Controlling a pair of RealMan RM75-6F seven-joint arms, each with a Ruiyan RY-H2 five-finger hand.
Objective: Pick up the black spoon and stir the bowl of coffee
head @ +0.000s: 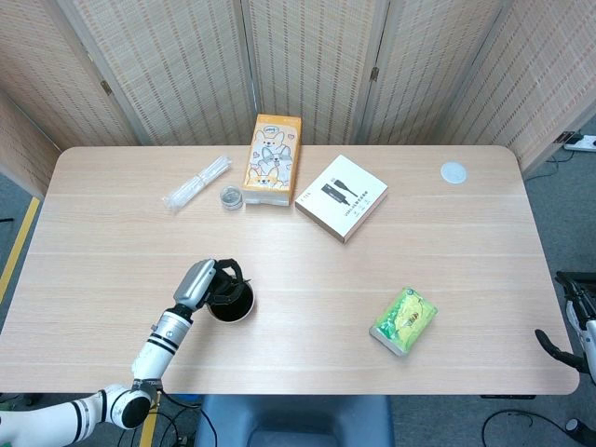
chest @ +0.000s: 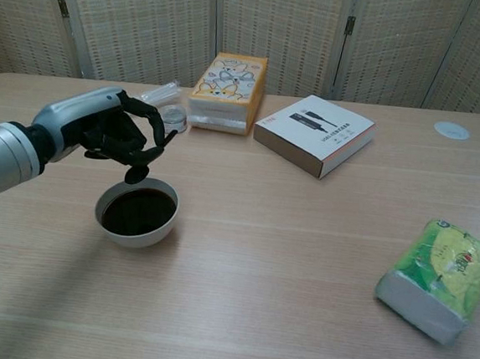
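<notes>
A white bowl [chest: 105, 216] of dark coffee [chest: 139, 213] stands on the table's near left; in the head view the bowl [head: 244, 313] is partly covered by my left hand [head: 212, 284]. My left hand [chest: 114, 134] grips the black spoon [chest: 146, 163], its handle slanting up to the right and its round tip hanging just above the bowl's far rim. The spoon is hard to make out in the head view. Only a part of my right hand [head: 570, 317] shows at the right edge, off the table, and its black fingers can be made out.
At the back stand an orange carton [head: 273, 159], a small clear jar [head: 231, 197], a clear plastic packet [head: 196, 182] and a white box [head: 342, 196]. A green pack [head: 404, 320] lies at the near right, a white disc [head: 453, 171] at the far right.
</notes>
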